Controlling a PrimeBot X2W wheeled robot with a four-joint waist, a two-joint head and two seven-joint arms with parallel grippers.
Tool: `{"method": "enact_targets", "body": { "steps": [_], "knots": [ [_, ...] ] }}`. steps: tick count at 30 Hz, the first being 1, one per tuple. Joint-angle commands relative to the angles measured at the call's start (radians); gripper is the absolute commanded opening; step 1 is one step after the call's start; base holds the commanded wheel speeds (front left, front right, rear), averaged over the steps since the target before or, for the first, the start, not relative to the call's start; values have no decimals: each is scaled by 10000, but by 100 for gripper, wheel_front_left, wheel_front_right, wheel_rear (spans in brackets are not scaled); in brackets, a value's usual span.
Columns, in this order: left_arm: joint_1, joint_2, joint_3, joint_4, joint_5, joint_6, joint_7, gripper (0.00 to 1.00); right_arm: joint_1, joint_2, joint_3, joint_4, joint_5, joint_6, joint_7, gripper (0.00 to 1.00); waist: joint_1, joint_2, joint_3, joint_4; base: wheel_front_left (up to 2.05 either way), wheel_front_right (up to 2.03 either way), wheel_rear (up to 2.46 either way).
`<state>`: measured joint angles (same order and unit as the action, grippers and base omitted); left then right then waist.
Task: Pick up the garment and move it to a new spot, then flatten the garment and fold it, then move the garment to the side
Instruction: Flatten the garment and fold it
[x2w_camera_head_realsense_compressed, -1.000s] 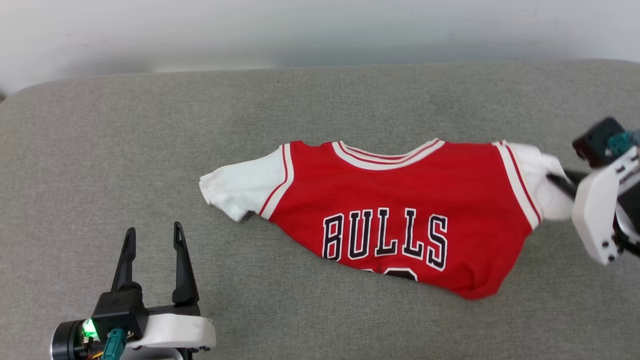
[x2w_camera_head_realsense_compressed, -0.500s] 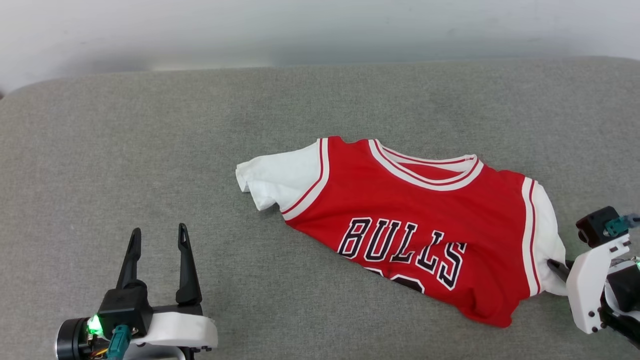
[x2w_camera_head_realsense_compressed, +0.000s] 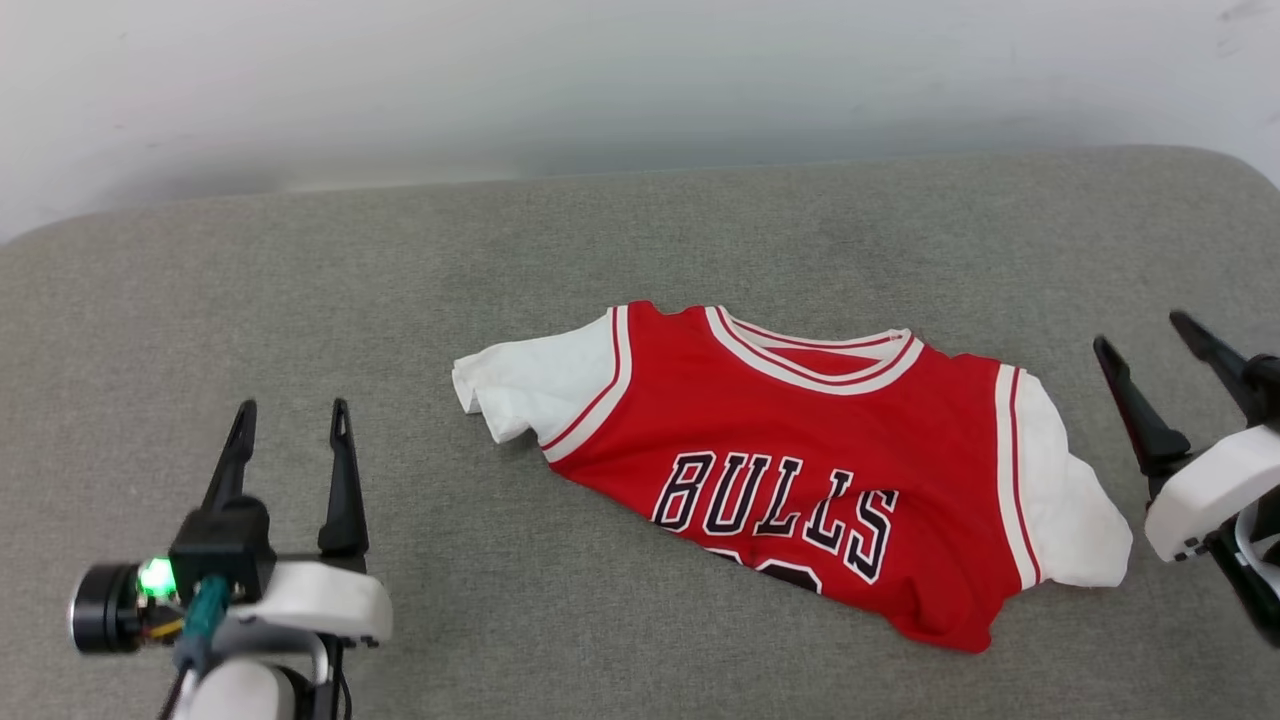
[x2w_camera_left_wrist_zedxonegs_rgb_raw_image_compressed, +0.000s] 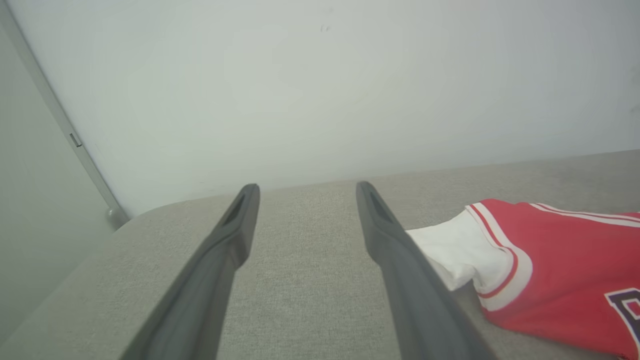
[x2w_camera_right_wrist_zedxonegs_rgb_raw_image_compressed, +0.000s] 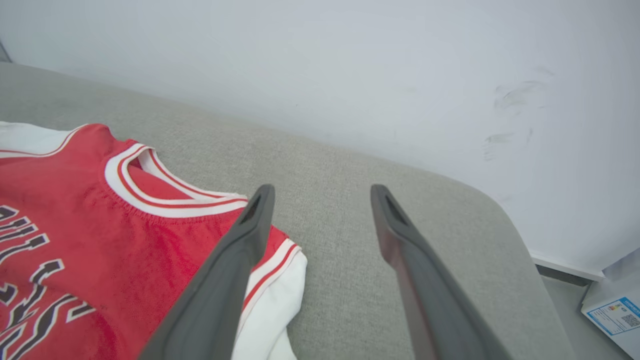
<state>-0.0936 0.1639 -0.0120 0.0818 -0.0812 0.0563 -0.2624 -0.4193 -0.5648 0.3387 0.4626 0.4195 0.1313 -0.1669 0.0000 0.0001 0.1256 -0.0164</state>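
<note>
1. On the grey upholstered surface (x2w_camera_head_realsense_compressed: 300, 270), right of centre in the head view, the garment (x2w_camera_head_realsense_compressed: 800, 440) is laid front up with its "BULLS" lettering readable. It is touched by neither tool.
2. Its lower hem (x2w_camera_head_realsense_compressed: 940, 625) is seen bunched and slanted, so it is judged to be set down at its new spot but not yet flattened.
3. The right tool (x2w_camera_head_realsense_compressed: 1139, 330) is held just beside the white sleeve (x2w_camera_head_realsense_compressed: 1065, 520), fingers spread wide and empty, pointing away from the robot.
4. The left tool (x2w_camera_head_realsense_compressed: 292, 405) is held well apart from the other sleeve (x2w_camera_head_realsense_compressed: 530, 385), likewise wide open and empty, apparently parked until flattening is begun.
</note>
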Motion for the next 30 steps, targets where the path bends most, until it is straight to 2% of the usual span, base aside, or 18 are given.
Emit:
{"method": "enact_targets", "body": {
  "steps": [1, 7, 14, 18, 21, 22, 23, 30],
  "knots": [
    [-303, 153, 5, 154, 25, -125, 68, 100, 284, 338, -412, -246, -371, -10, -265, 100, 0, -1, 0, -40, 0, 0, 0],
    [-1799, 802, -138, 943, -96, -771, 804, 100, 1354, 2172, -2537, -2055, -2241, -9, -872, 100, 0, -1, 197, -174, 0, 0, 0],
    [-3840, 1547, -471, 1889, -329, -1511, 2068, 100, 2482, 3739, -3660, -4099, -3215, -9, -979, 100, 0, -1, 572, -334, 0, 0, 0],
    [-5052, 2052, -1016, 2268, -717, -1786, 3297, 100, 2926, 4221, -3832, -4845, -3457, -9, -977, 100, 0, -1, 823, -442, 0, 0, 0],
    [-5922, 2474, -1751, 2510, -1418, -1848, 4464, 100, 3093, 4411, -3871, -5163, -3546, -9, -979, 100, 0, -1, 1029, -558, 0, 0, 0],
    [-5922, 2474, -1751, 2510, -1418, -1848, 4464, 100, 3093, 4411, -3871, -5163, -3546, -9, -979, 100, 0, -1, 1029, -558, 0, 0, 0],
    [-6482, 2934, -2594, 2529, -2109, -1852, 5282, 100, 3115, 4488, -3860, -5291, -3590, -9, -980, 100, 0, -1, 1173, -632, 0, 0, 0],
    [-8183, 4348, -5218, 2446, -4950, -1851, 8379, 100, 2841, 4513, -3695, -5391, -3667, -9, -981, 100, 0, -1, 1720, -846, 0, 0, 0]
  ]
}}
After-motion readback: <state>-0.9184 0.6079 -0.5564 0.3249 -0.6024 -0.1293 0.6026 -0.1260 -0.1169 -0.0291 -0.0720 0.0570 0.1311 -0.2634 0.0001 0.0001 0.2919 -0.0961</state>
